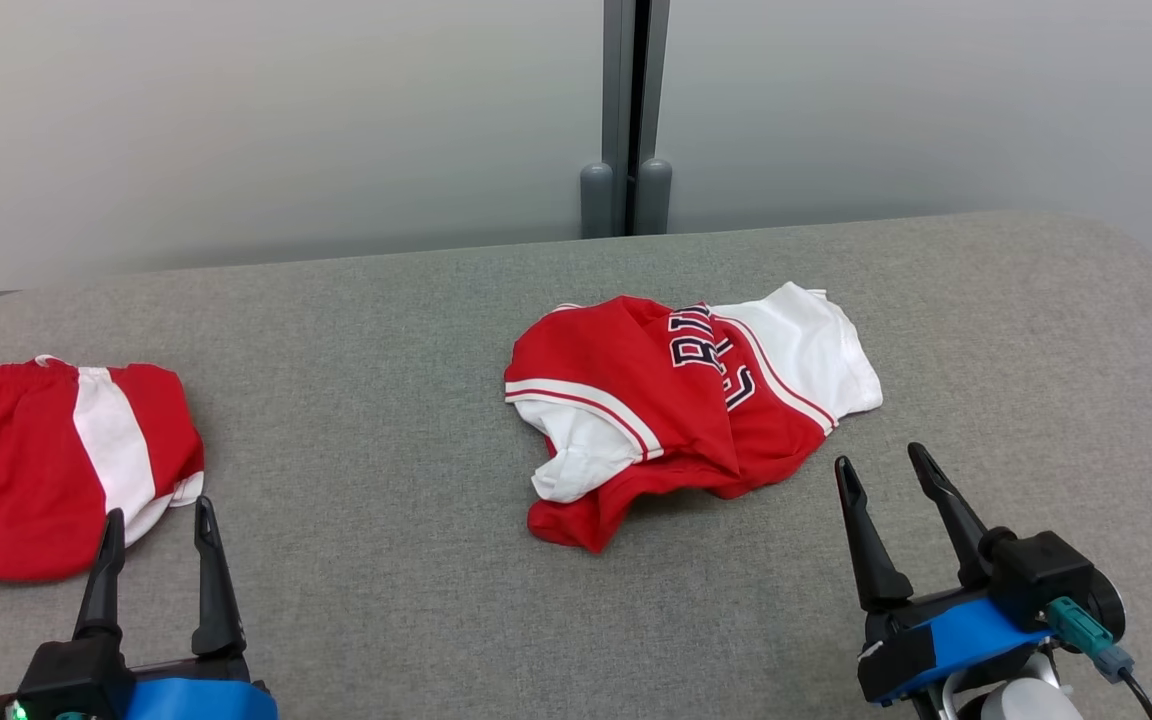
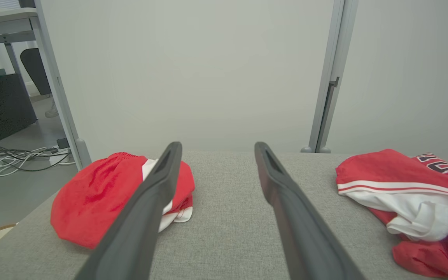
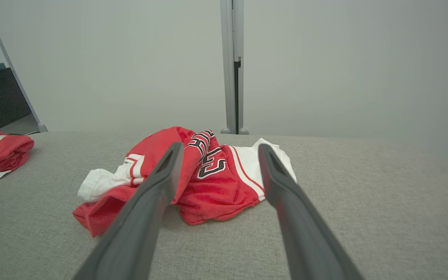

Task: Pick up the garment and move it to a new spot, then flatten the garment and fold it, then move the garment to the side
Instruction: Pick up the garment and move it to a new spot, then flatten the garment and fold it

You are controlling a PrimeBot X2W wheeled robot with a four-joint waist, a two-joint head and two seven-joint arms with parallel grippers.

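So the jersey is sitting crumpled roughly in the middle of the desk, a bit right of center in the head view. It's red with white side panels and white-and-red striped trim, and dark block lettering with a white outline is peeking out of the folds, too bunched up to read. One white part is sticking out toward the back right, another is poking out at the front left, and a red flap is trailing toward the near edge.

The right gripper is hanging just beside the jersey's near right corner, fingers spread wide and grasping nothing. From the right wrist view the jersey is lying right ahead of the right gripper, with grey desk between the fingers and the cloth.

Over on the left, the left gripper is also released, fingers wide apart with nothing between them. It's sitting next to a pair of red shorts with a white stripe, bunched at the desk's left end, well apart from the jersey. In the left wrist view the left gripper is pointing at bare grey fabric between the shorts and the jersey.

Behind the desk, pale partition panels are joining at a grey post.
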